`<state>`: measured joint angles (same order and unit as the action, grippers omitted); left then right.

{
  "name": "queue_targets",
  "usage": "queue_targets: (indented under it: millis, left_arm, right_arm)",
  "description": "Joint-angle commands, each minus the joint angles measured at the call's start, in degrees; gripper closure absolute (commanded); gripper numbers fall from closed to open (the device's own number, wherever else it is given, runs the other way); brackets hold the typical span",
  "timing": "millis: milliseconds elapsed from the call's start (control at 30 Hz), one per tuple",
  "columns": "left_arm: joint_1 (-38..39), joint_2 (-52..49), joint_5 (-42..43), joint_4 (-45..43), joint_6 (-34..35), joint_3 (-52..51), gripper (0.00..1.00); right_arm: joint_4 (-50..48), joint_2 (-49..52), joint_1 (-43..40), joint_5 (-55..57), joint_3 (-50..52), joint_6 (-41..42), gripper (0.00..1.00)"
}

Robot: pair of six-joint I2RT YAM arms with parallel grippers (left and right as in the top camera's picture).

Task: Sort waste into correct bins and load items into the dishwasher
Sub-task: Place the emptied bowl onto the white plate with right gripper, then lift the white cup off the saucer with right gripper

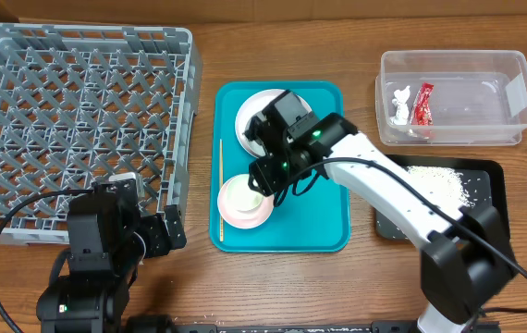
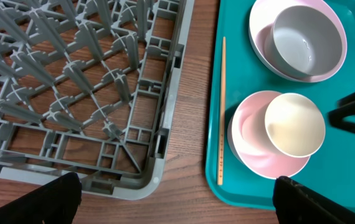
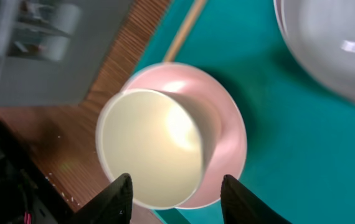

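Overhead view of a wooden table [image 1: 337,287]. A large grey dish rack [image 1: 79,129] fills the far left, showing its open lattice floor and low walls. Just right of it, across a narrow strip of wood, lies a teal tray [image 1: 319,213].

At the tray's far end a grey bowl [image 2: 306,40] sits on a white plate [image 1: 248,116]. At its near left a pale pink bowl [image 1: 236,211] holds a small white cup [image 2: 294,124], tilted inside it. A thin wooden stick [image 1: 220,190] lies along the tray's left rim. Open teal surface shows along the tray's right side.

The right gripper [image 3: 176,180] hangs over the pink bowl with its fingers parted above the cup, not closed on it. The left gripper [image 2: 176,180] hovers by the rack's near right corner, spread wide with nothing held.

At the far right, a clear tub [image 1: 453,55] holds a red wrapper [image 1: 422,104] and a crumpled tissue [image 1: 400,104]. Just nearer, a black tray [image 1: 490,217] carries scattered rice [image 1: 439,183].
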<state>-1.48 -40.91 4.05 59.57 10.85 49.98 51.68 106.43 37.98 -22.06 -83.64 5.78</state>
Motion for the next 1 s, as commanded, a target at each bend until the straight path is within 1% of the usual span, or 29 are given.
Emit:
queue_targets:
  millis: [0,33,67,100,133,200,300,467,667,733,800,900,967]
  left_arm:
    - [0.0,0.1,0.0,-0.2,1.0,1.3,0.0]
    - [0.0,0.1,0.0,-0.2,1.0,1.3,0.0]
    - [0.0,0.1,0.0,-0.2,1.0,1.3,0.0]
    - [0.0,0.1,0.0,-0.2,1.0,1.3,0.0]
    - [0.0,0.1,0.0,-0.2,1.0,1.3,0.0]
    - [0.0,0.1,0.0,-0.2,1.0,1.3,0.0]
    - [0.0,0.1,0.0,-0.2,1.0,1.3,0.0]
    - [0.0,0.1,0.1,-0.2,1.0,1.3,0.0]
    - [0.0,0.1,2.6,-0.6,1.0,1.3,0.0]
    - [0.0,0.1,5.1,-1.7,1.0,1.3,0.0]
    - [0.0,-0.3,9.4,-3.8,1.0,1.2,0.0]
    - [0.1,-1.9,15.5,-7.8,1.8,1.2,0.0]
    - [0.1,-3.5,19.2,-10.5,2.7,1.2,0.0]
  right_arm:
    - [-2.1,1.4,0.0,0.1,2.1,3.6,0.56]
    - [-2.7,1.8,0.0,0.1,2.7,4.1,0.59]
    - [-3.0,2.3,0.0,0.1,3.1,5.1,0.64]
    - [-3.0,2.8,0.0,0.1,3.2,5.5,0.7]
    - [-3.0,3.2,0.0,0.1,3.2,5.9,0.79]
    - [-3.1,3.5,-0.1,-0.1,3.2,6.3,0.9]
    - [-3.2,3.5,-0.1,-0.1,3.0,6.5,0.96]
    - [-0.2,2.4,-1.6,-0.1,0.5,6.4,0.96]
    - [8.5,-2.0,-8.9,-0.1,-7.8,6.2,0.96]
    - [9.5,-4.0,-12.1,-0.1,-10.1,6.2,0.96]
    - [9.0,-6.3,-16.0,-0.7,-11.0,6.4,0.96]
    - [7.8,-7.7,-21.8,-3.8,-11.0,9.5,0.96]
    - [7.8,-7.6,-25.5,-8.0,-10.8,11.4,0.96]
